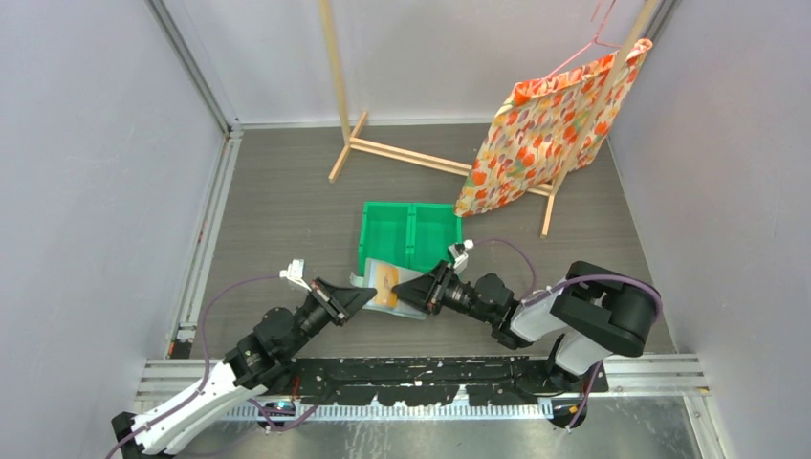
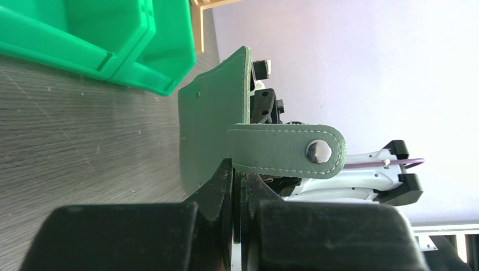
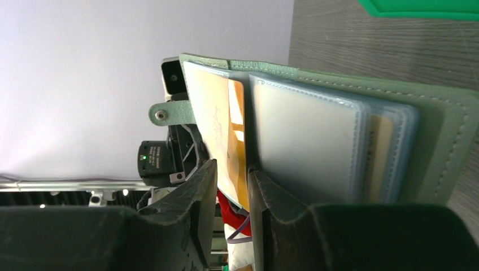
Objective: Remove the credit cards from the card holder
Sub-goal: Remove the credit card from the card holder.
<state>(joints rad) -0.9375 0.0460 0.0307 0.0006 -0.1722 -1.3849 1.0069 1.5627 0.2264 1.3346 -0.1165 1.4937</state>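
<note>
No word, brand or number can be read in any view. The tan credit card (image 3: pixel 212 124) in the card holder (image 3: pixel 440 130) bears a faint scrawl of print, toward 10 o'clock in the right wrist view, too blurred to make out.

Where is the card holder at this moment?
In the top external view, the card holder is just on the near side of the green bin, between the left end effector, clamped on its cover, and the right end effector.
</note>
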